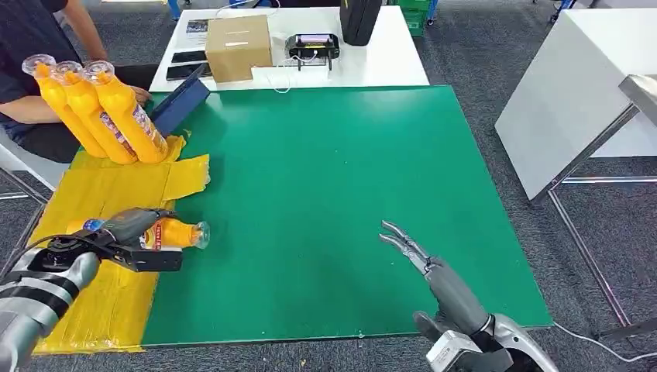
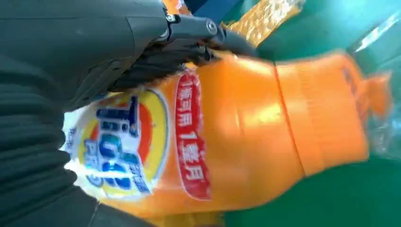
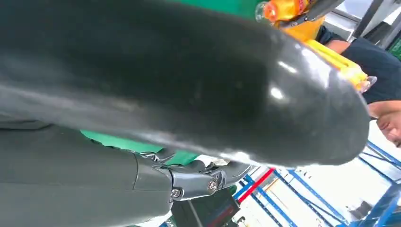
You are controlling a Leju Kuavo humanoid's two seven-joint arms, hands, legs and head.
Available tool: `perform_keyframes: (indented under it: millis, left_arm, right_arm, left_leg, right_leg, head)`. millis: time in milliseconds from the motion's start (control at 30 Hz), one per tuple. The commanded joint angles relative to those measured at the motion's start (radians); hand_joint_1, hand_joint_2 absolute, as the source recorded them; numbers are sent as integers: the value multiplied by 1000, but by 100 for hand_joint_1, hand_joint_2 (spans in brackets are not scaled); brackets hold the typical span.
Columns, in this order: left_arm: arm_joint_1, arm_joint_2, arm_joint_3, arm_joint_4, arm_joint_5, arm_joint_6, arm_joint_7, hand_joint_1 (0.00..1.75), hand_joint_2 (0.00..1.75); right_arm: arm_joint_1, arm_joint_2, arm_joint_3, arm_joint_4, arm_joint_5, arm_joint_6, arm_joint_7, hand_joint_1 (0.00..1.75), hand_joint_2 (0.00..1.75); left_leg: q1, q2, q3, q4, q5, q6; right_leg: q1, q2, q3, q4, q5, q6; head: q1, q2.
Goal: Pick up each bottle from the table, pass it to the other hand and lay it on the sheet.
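Your left hand (image 1: 132,232) grips the bottle (image 1: 177,232) at the yellow sheet's (image 1: 116,190) edge, right hand (image 1: 422,260) fingers spread; release early and it could roll onto the green mat (image 1: 333,170).

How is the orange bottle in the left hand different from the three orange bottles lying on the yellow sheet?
The held orange bottle is gripped by the left hand near the yellow sheet's edge, cap pointing right; the three orange bottles lie side by side on the sheet, touched by no hand, caps pointing to the far left. All look alike: orange with clear caps.
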Motion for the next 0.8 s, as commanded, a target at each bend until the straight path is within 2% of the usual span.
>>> perform_keyframes:
  millis: [33, 200, 300, 367, 467, 500, 533, 567, 600, 700, 733, 767, 800]
  left_arm:
    - [90, -54, 93, -106, 221, 20, -75, 0, 0]
    - [277, -111, 246, -335, 296, 62, -57, 0, 0]
    - [344, -157, 322, -451, 333, 70, -48, 0, 0]
    - [375, -224, 406, -546, 385, 87, -47, 0, 0]
    - [408, -420, 567, -740, 663, 45, -5, 0, 0]
    - [416, -459, 584, -793, 789, -7, 19, 0, 0]
    - [424, -443, 541, -839, 848, -74, 82, 0, 0]
    - [426, -442, 529, -855, 860, -82, 94, 0, 0]
    - [426, -442, 523, -861, 861, -80, 101, 0, 0]
    - [431, -454, 535, -851, 934, -96, 76, 0, 0]
    - [454, -460, 517, -875, 988, -140, 46, 0, 0]
    - [473, -458, 487, -891, 1006, -164, 90, 0, 0]
    - [494, -462, 459, -913, 1021, -174, 74, 0, 0]
  right_arm:
    - [-4, 39, -17, 51, -16, 3, 15, 0, 0]
    - [49, 64, -28, 59, -37, -14, 16, 0, 0]
    - [59, 73, -30, 57, -41, -25, 20, 0, 0]
    - [66, 89, -27, 50, -32, -41, 18, 0, 0]
    - [84, 163, -20, 28, 96, -148, -11, 0, 0]
    - [85, 197, -22, 21, 132, -196, -27, 0, 0]
    - [85, 241, -34, 12, 162, -257, -43, 0, 0]
    - [84, 250, -37, 7, 167, -271, -45, 0, 0]
    - [81, 251, -40, 3, 168, -273, -44, 0, 0]
    - [85, 265, -59, 3, 171, -288, -49, 0, 0]
    - [82, 289, -75, 8, 155, -306, -77, 0, 0]
    - [80, 308, -92, 14, 157, -324, -83, 0, 0]
    - [78, 315, -101, 19, 155, -331, -94, 0, 0]
  left_leg:
    - [1, -3, 4, -1, -1, -1]
    - [0, -1, 3, -2, 0, 0]
    - [0, -1, 3, -1, -1, 0]
    - [1, -1, 2, -1, -1, -1]
    - [1, -5, 1, 0, -2, -1]
    - [1, -6, -1, 0, -1, 0]
    - [1, -5, -2, 1, -1, 0]
    - [1, -7, -1, 2, -1, 0]
    - [1, -3, -1, 1, -2, -1]
    - [0, -1, 1, 0, -2, -1]
    - [0, 0, 1, 0, -2, -1]
    - [0, -1, 2, 0, -2, -1]
    - [0, -1, 1, 0, -1, -1]
  right_leg:
    - [0, 3, 5, -2, -1, -1]
    - [0, 2, 3, -2, -1, -1]
    - [-1, 2, 3, -2, -1, 0]
    - [0, 2, 2, -2, -1, -1]
    - [1, 0, 3, -2, -2, -1]
    - [0, -2, 1, -2, -1, 0]
    - [0, -2, -1, -1, -1, 0]
    - [1, -2, 1, -1, -2, -1]
    - [1, 1, -1, -1, -1, -1]
    - [0, 4, 1, -1, -1, -1]
    - [0, 4, 1, -1, -1, -1]
    - [0, 4, 2, -1, -1, -1]
    - [0, 2, 1, -1, -1, -1]
  head:
    - [0, 0]
    - [0, 0]
    - [0, 0]
    - [0, 0]
    - [0, 0]
    - [0, 0]
    - [0, 0]
    - [0, 0]
    - [0, 0]
    - [0, 0]
    - [0, 0]
    - [0, 0]
    - [0, 0]
